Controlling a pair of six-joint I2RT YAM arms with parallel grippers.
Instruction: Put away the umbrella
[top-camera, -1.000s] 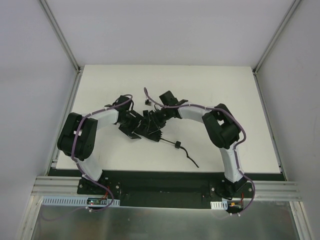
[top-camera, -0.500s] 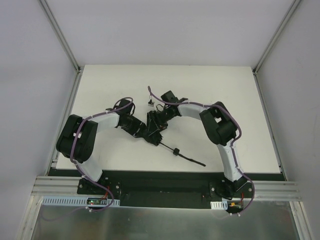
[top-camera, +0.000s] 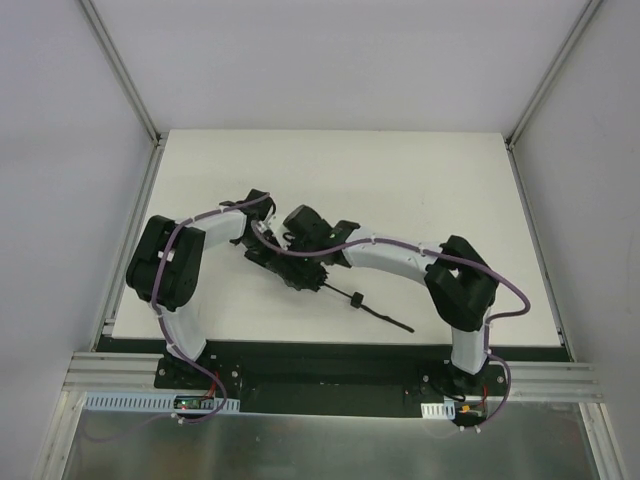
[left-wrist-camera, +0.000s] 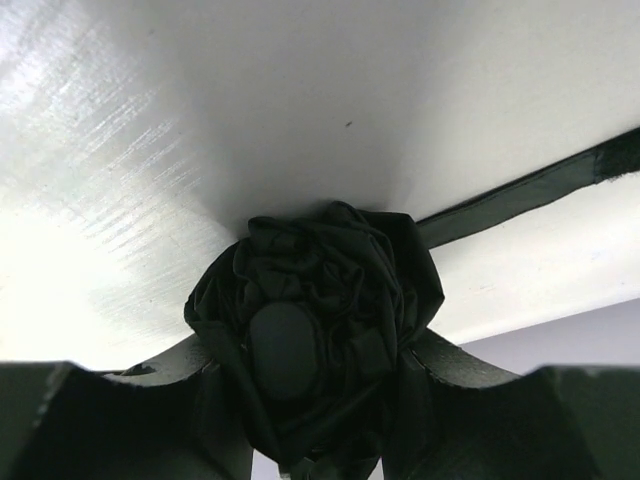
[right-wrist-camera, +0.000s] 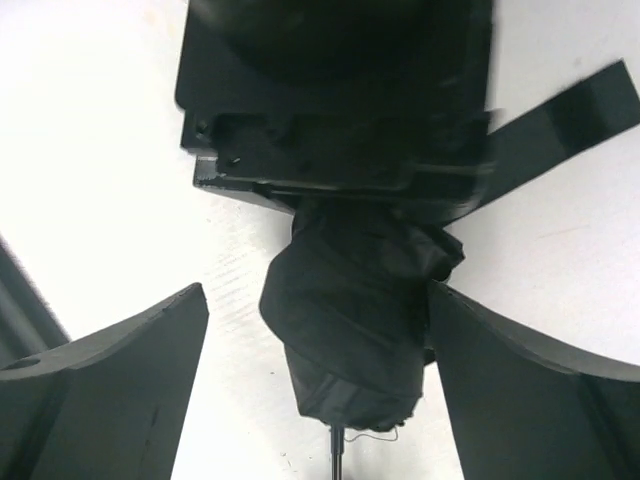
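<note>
Umbrella (left-wrist-camera: 320, 300) lies on the table (top-camera: 420, 190), its bunched canopy pinched between the fingers of the left pincer (left-wrist-camera: 310, 400). The right pincer (right-wrist-camera: 320, 370) is spread wide around the same canopy.

The top external camera sits high above and behind the two arm bases and looks steeply down, far enough off that the whole white table (top-camera: 420, 190) and both arms fit in (bases along the bottom edge). The left wrist camera looks out low along the left gripper (left-wrist-camera: 312, 348), very near the umbrella (left-wrist-camera: 320, 300) with tabletop beyond, while the right wrist camera looks down at the tabletop through the right gripper (right-wrist-camera: 318, 292), equally near. All three views share the umbrella's bundled canopy, and the right wrist view also takes in the left gripper's body.
</note>
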